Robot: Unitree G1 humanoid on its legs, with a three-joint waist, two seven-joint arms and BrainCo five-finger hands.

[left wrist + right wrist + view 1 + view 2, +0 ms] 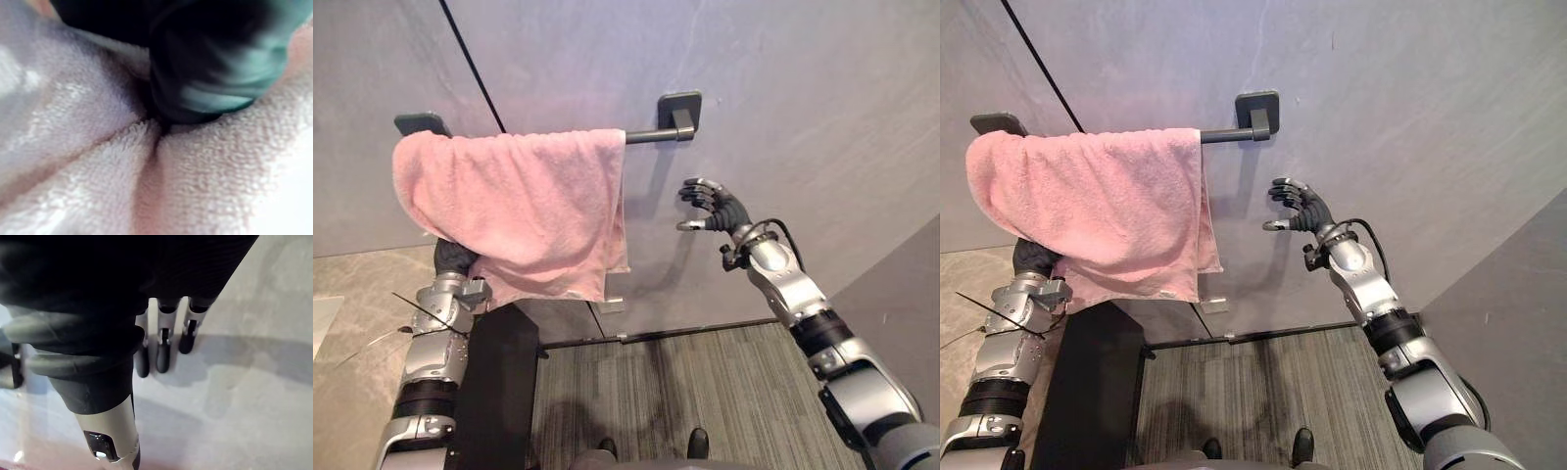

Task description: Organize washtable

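Eye views: a pink towel (pixel 509 211) hangs over a dark rail (pixel 651 135) on the grey wall (pixel 783 98). It covers the rail's left part, and the right end is bare up to the bracket (pixel 679 106). The left robot hand (pixel 455 257) reaches up under the towel's lower left edge. The cloth hides its fingers, so I cannot tell whether it grips. The right robot hand (pixel 710 208) is raised close to the wall, below the bracket and to the right of the towel, apart from it. It is released and holds nothing.

Left wrist view: pink terry cloth lies right against a dark, blurred part of the left robot hand.

Right wrist view: the right robot hand's fingers (pixel 164 352) point at the bare wall, relaxed and empty.
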